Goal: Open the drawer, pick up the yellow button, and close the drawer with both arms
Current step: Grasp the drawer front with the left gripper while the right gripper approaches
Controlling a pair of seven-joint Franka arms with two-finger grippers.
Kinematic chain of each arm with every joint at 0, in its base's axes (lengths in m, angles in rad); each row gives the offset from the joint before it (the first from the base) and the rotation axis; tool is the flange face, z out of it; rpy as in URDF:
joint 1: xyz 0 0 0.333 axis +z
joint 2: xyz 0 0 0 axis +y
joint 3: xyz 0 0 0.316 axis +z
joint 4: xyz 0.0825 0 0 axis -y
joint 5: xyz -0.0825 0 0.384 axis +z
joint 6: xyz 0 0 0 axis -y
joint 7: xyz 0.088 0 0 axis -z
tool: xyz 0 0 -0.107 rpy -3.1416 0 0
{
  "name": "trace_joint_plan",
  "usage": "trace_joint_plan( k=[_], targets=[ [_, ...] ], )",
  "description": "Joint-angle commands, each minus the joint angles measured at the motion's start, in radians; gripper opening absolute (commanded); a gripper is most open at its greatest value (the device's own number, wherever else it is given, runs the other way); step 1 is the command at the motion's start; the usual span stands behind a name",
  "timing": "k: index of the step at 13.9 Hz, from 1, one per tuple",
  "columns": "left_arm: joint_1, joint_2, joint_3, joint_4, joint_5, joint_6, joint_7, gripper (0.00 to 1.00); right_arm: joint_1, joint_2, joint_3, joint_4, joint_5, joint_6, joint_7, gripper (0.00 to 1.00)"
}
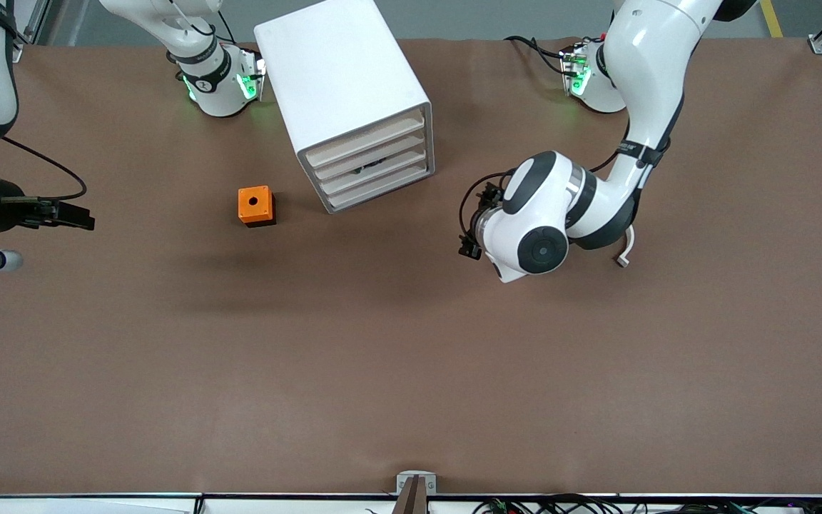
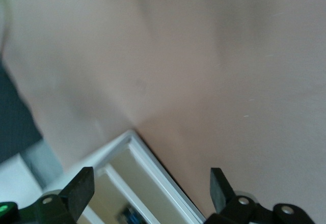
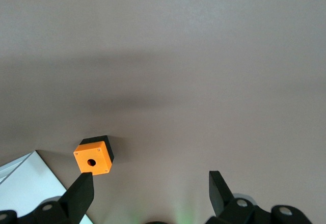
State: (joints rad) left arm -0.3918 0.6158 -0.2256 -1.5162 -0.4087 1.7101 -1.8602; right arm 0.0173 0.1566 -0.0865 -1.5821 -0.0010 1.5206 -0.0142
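The table (image 1: 411,371) is covered in a plain, matt brown with no pattern, and on it stands a white cabinet (image 1: 332,64) whose drawer fronts (image 1: 372,168) are a pale cream between white ledges, with a small blue and black bit (image 2: 131,217) showing inside one drawer in the left wrist view. The cube (image 1: 255,205) is bright orange on top, with a dark round hole and black lower sides. Both arms (image 1: 582,193) are glossy white with black joint caps, their bases (image 1: 222,86) glow green, and the left gripper (image 2: 147,196) and right gripper (image 3: 147,196) have black fingers.
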Motion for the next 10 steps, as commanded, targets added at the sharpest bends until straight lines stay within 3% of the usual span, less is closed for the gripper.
trace_joint_plan(
  k=[1,6,10],
  targets=[
    [-0.004,0.032,0.003,0.025,-0.103,-0.006,-0.157,1.00,0.010,-0.006,0.002,0.011,0.001,-0.025,0.039,1.00],
    [-0.036,0.076,0.003,0.025,-0.367,-0.012,-0.532,0.90,-0.002,-0.002,0.001,0.016,-0.013,-0.017,0.029,1.00],
    [-0.061,0.093,0.003,0.022,-0.545,-0.042,-0.608,0.74,0.010,-0.003,0.001,0.016,-0.008,-0.019,0.081,1.00]
  ],
)
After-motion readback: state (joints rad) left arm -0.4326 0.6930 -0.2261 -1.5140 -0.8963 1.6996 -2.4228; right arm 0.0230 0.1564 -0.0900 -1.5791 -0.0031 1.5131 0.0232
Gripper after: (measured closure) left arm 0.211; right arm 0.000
